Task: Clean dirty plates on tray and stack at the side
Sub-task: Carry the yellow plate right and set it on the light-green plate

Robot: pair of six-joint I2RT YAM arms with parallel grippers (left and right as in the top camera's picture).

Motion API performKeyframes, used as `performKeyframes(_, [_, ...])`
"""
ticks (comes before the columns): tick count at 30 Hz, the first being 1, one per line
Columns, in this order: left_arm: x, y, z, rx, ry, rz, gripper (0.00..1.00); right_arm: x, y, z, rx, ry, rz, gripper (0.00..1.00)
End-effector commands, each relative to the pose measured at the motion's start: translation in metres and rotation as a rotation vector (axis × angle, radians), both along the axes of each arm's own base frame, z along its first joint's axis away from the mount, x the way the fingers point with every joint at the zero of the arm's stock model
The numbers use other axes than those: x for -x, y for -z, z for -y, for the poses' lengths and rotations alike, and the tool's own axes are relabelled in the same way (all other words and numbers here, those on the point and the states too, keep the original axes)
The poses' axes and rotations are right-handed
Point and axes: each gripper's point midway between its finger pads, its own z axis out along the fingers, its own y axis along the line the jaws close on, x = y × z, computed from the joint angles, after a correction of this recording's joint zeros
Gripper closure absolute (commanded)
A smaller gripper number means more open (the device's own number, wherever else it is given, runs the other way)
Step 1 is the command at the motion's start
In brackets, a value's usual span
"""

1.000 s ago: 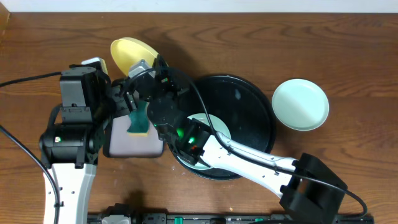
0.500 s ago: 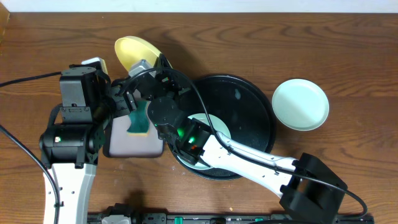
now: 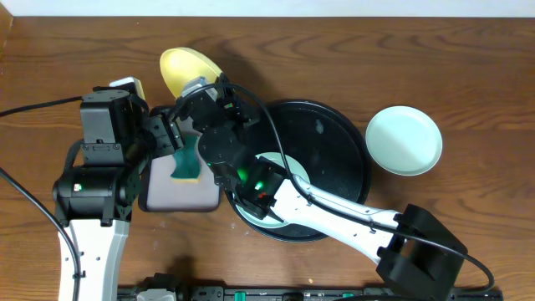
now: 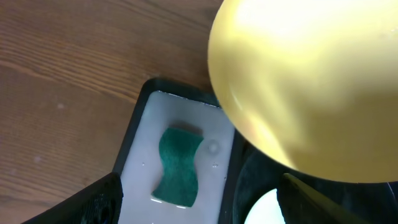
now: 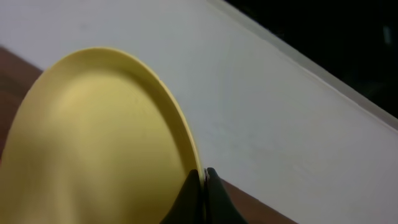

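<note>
No text, brand, number or sign is legible in any of my three views. A pale patch on top of my left arm may be a label, but from overhead it is too small to read.
</note>
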Motion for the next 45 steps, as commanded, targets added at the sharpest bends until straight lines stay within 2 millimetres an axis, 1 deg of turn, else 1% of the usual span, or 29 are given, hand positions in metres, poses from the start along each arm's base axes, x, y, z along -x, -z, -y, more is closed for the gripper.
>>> performKeyframes(1, [-0.002, -0.008, -0.004, -0.015, -0.015, 0.018, 0.20, -0.002, 0.002, -0.004, -0.018, -0.023, -0.023, 0.99])
performKeyframes(2, [-0.002, -0.008, -0.004, -0.015, -0.014, 0.018, 0.20, -0.003, 0.004, -0.002, -0.035, -0.017, -0.035, 0.99])
performKeyframes(5, [-0.002, -0.008, -0.004, -0.015, -0.015, 0.018, 0.20, -0.009, 0.014, 0.005, -0.158, 0.012, -0.090, 0.99])
performKeyframes(7, [-0.002, -0.008, -0.004, -0.015, -0.015, 0.018, 0.20, -0.012, 0.025, 0.006, -0.201, 0.005, -0.137, 0.99])
performKeyframes(11, [-0.002, -0.008, -0.004, -0.015, -0.014, 0.018, 0.20, -0.015, 0.052, -0.002, -0.291, -0.080, -0.290, 0.99])
performKeyframes(13, [-0.002, -0.008, -0.004, -0.015, -0.015, 0.018, 0.20, -0.016, 0.065, 0.003, -0.361, -0.079, -0.378, 0.99])
performKeyframes(16, [-0.002, -0.008, -0.004, -0.015, -0.015, 0.018, 0.20, -0.020, 0.080, 0.023, -0.451, -0.009, -0.482, 0.99])
performKeyframes(19, [-0.002, -0.008, -0.004, -0.015, -0.015, 0.018, 0.20, -0.022, 0.086, 0.045, -0.507, 0.048, -0.566, 0.99])
performKeyframes(24, [-0.002, -0.008, -0.004, -0.015, -0.015, 0.018, 0.20, -0.023, 0.082, 0.069, -0.542, 0.002, -0.703, 0.99])
performKeyframes(26, [-0.002, -0.008, -0.004, -0.015, -0.015, 0.018, 0.20, -0.025, 0.077, 0.085, -0.568, -0.015, -0.757, 0.99])
performKeyframes(27, [-0.002, -0.008, -0.004, -0.015, -0.015, 0.018, 0.20, -0.027, 0.074, 0.098, -0.586, -0.019, -0.789, 0.99])
performKeyframes(28, [-0.002, -0.008, -0.004, -0.015, -0.015, 0.018, 0.20, -0.028, 0.072, 0.105, -0.596, -0.018, -0.807, 0.99])
performKeyframes(29, [-0.002, -0.008, -0.004, -0.015, -0.015, 0.018, 0.20, -0.029, 0.071, 0.121, -0.611, -0.007, -0.835, 0.99])
performKeyframes(30, [-0.002, -0.008, -0.004, -0.015, -0.015, 0.018, 0.20, -0.029, 0.071, 0.131, -0.619, 0.007, -0.852, 0.99])
performKeyframes(32, [-0.002, -0.008, -0.004, -0.015, -0.015, 0.018, 0.20, -0.029, 0.074, 0.165, -0.633, 0.073, -0.901, 0.99])
performKeyframes(38, [-0.002, -0.008, -0.004, -0.015, -0.015, 0.018, 0.20, -0.014, 0.099, 0.286, -0.647, 0.393, -1.033, 0.99])
performKeyframes(41, [-0.002, -0.008, -0.004, -0.015, -0.015, 0.018, 0.20, -0.007, 0.110, 0.341, -0.655, 0.525, -1.068, 0.99])
performKeyframes(45, [-0.002, -0.008, -0.004, -0.015, -0.015, 0.018, 0.20, 0.005, 0.120, 0.404, -0.682, 0.666, -1.084, 0.99])
